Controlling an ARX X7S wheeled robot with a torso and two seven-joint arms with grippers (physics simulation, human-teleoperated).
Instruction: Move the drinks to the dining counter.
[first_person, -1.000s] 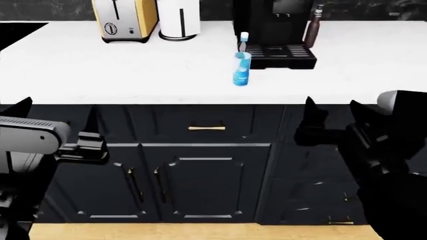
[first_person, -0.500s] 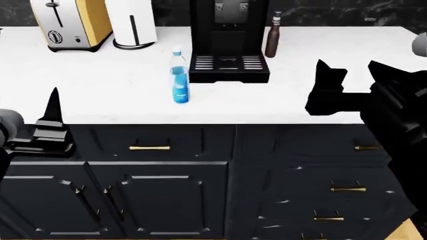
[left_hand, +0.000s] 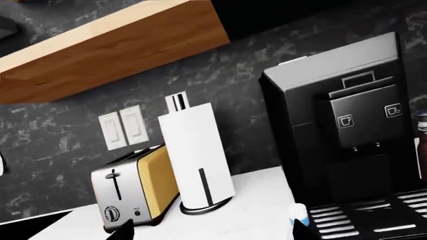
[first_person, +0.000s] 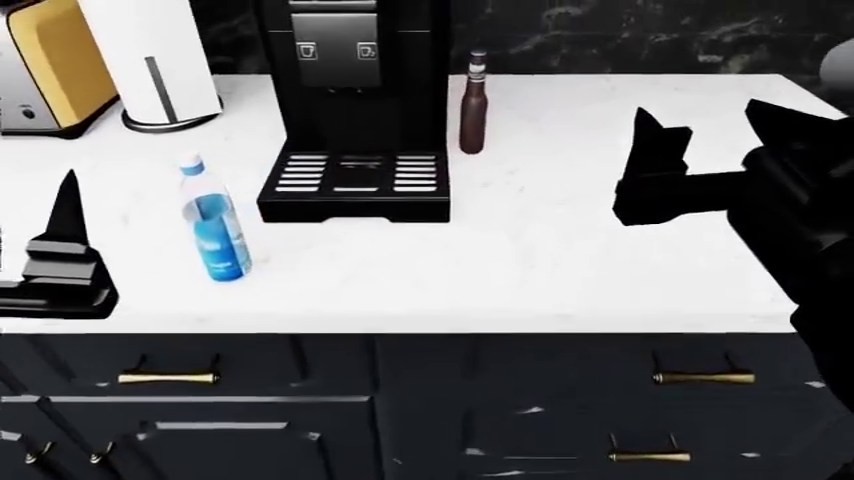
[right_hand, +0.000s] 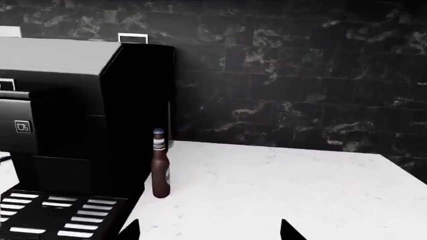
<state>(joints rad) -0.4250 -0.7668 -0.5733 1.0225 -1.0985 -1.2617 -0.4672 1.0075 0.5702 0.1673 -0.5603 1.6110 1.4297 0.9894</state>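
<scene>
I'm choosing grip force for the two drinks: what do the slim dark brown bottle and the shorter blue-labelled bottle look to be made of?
The slim dark brown bottle looks like glossy glass: a deep, even tint and a long narrow neck with a dark blue cap. The shorter blue-labelled bottle seems thin clear plastic: see-through walls above the blue label, and a blue screw cap. Both are renders, so this is only appearance.

You have a smooth white marble surface (first_person: 561, 270) with faint grey veining in front of you. The water bottle (first_person: 215, 222) looks like clear, glossy plastic with a blue label; the beer bottle (first_person: 471, 103) is dark brown glass with a dark blue cap. The coffee machine (first_person: 354, 100) is matt black plastic. The toaster (left_hand: 137, 187) shows brushed metal ends and satin yellow sides. The paper towel roll (left_hand: 197, 157) is plain matt white. Both your left hand (first_person: 60, 262) and right hand (first_person: 707, 165) look matt black.
</scene>
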